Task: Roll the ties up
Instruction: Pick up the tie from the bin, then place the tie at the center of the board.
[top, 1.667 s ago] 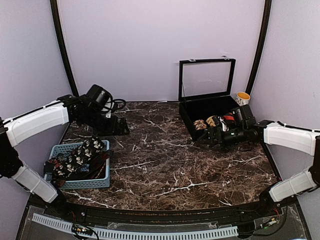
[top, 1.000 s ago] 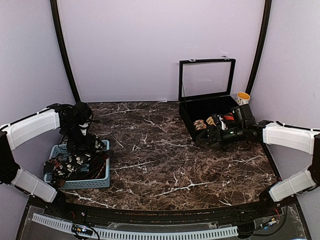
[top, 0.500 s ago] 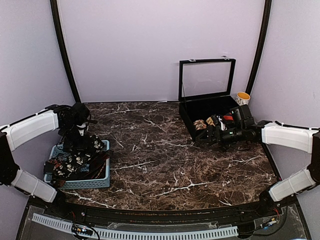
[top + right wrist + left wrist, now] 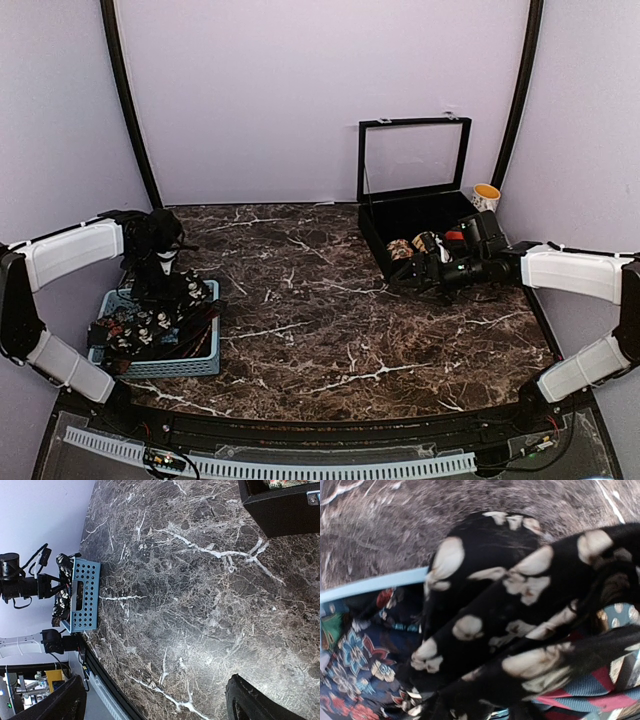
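Lilac walls, dark white-veined marble table, even light

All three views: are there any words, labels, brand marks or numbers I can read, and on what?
None can be read in any view.
The ties carry only prints (pale blotches, flowers, stripes), no letters.
The blue basket and the black case show no marking.
The mug is too small to tell.

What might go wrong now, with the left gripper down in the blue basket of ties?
The black white-printed tie lies heaped over a floral tie and a red-striped one, so the left gripper may drag several out. The blue slotted plastic basket could shift too.
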